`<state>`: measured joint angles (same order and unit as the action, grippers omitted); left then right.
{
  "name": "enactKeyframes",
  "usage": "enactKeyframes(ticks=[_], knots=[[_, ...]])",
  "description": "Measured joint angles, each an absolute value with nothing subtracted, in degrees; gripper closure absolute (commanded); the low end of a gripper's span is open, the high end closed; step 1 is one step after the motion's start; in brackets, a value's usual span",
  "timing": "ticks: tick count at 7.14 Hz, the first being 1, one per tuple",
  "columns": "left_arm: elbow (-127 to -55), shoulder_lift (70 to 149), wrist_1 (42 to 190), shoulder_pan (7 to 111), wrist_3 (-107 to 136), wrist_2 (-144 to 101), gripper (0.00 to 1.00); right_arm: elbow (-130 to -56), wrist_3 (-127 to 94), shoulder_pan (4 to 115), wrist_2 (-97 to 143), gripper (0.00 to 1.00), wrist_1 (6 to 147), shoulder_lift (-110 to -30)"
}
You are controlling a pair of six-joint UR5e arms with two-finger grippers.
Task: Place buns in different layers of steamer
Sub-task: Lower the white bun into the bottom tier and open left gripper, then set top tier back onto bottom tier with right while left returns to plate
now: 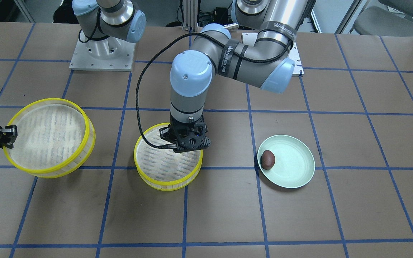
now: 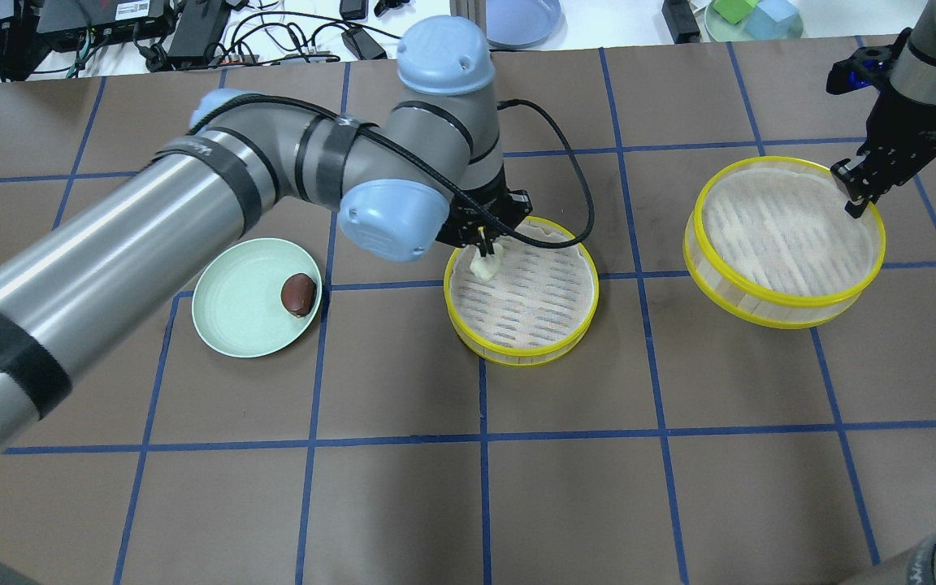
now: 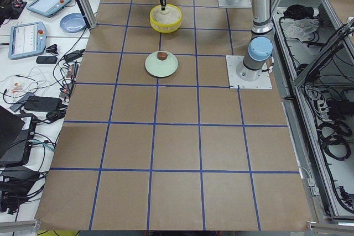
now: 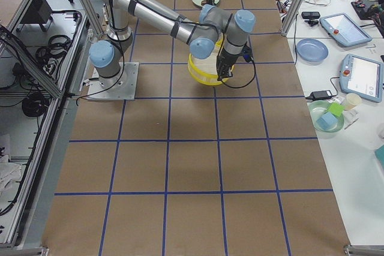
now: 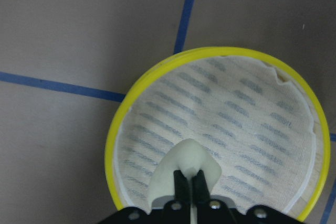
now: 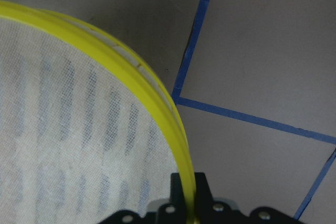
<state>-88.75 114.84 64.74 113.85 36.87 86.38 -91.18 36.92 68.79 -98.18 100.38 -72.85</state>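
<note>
My left gripper [image 2: 484, 244] is shut on the pale cream bun [image 2: 487, 266], high over the middle steamer tray [image 2: 517, 357]. The left wrist view shows the fingers [image 5: 181, 182] pinching the bun [image 5: 181, 156] above the mesh. The dark reddish-brown bun [image 2: 299, 293] lies on the mint-green plate [image 2: 232, 317]. My right gripper [image 2: 856, 199] is shut on the yellow rim of the second steamer tray [image 2: 785, 301], which sits tilted, higher on the gripper's side. The right wrist view shows that rim [image 6: 157, 108] running between the fingers.
The left arm's black cable [image 2: 574, 187] loops above the middle tray. A blue plate [image 2: 521, 16] and a green dish with blocks [image 2: 752, 16] sit beyond the table's far edge. Arm base plates [image 1: 102, 53] stand on the robot's side.
</note>
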Motion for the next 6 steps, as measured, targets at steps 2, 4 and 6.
enactKeyframes(ticks=[2, 4, 6], knots=[[-89.0, 118.2, 61.2, 115.5, 38.9, 88.0, 0.58, -91.7, 36.9, 68.7, -98.0, 1.00, 100.4, -72.8], [-89.2, 119.3, 59.8, 116.0, 39.7, 88.1, 0.04, -91.9, 36.7, 68.8, -98.0, 1.00, 100.3, -72.9], [-89.4, 119.3, 59.6, 116.1, 40.8, 88.0, 0.00, -92.0, 35.7, 69.2, -97.9, 1.00, 100.2, -73.3]])
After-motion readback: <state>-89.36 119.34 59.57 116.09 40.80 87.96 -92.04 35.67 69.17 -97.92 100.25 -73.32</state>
